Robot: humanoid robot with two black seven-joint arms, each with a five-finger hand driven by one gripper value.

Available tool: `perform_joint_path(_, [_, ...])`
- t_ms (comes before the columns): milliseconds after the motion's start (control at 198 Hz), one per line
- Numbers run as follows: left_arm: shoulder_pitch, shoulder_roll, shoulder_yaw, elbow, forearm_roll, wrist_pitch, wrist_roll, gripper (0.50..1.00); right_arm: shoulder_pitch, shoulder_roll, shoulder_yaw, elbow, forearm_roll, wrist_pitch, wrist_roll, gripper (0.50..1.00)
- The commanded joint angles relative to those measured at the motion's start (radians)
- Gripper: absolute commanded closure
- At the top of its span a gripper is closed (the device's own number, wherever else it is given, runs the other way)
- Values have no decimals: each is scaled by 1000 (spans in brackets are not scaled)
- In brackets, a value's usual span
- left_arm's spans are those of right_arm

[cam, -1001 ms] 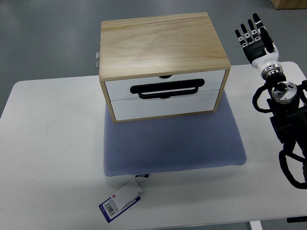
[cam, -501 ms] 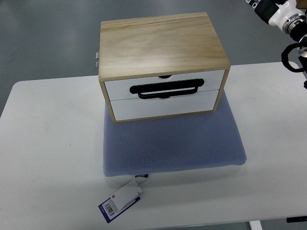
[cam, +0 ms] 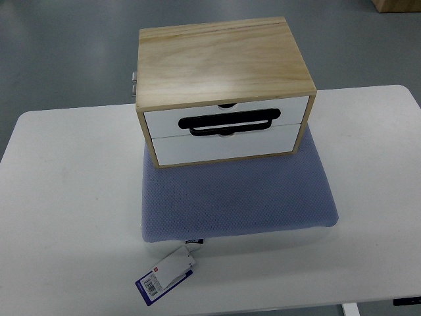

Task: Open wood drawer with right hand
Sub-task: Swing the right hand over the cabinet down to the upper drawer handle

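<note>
A light wood drawer box stands at the back of a blue-grey cushion on the white table. It has two white drawer fronts, both closed. The upper drawer carries a black loop handle; the lower drawer sits flush below it. Neither robot hand nor arm shows in the top view.
A white and blue tag hangs off the cushion's front edge near the table's front. A small metal fitting sticks out at the box's back left. Grey floor lies beyond the table. A cardboard box corner shows at top right.
The right arm and hand, at the right edge with spread fingers one second ago, rose toward the top right corner and have left the view. The drawer box has not moved.
</note>
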Motion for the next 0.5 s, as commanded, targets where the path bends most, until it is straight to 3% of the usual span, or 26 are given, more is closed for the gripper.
perform_joint_path(0, [0,0,0,0,-1,0,0,500,127,19,-139,111,0,34,-15,554])
perform_joint_path(126, [0,0,2,-1,1,0,0,500,217,63,-223,253,0,60,-17,554])
perform_joint_path(177, [0,0,2,-1,1,0,0,500,217,63,-223,253,0,60,-17,554])
perform_joint_path(182, [0,0,2,-1,1,0,0,500,248,77,-252,320,0,61,-18,554])
perform_joint_path(223, [0,0,2,-1,1,0,0,500,269,97,-274,373,0,60,-20,554])
perform_joint_path(329, [0,0,2,-1,1,0,0,500,288,115,-287,419,3,58,-40,556])
perform_joint_path(334, [0,0,2,-1,1,0,0,500,291,131,-291,457,7,49,-72,556])
perform_joint_path(496, [0,0,0,2,-1,0,0,500,291,186,-330,519,38,38,-130,556])
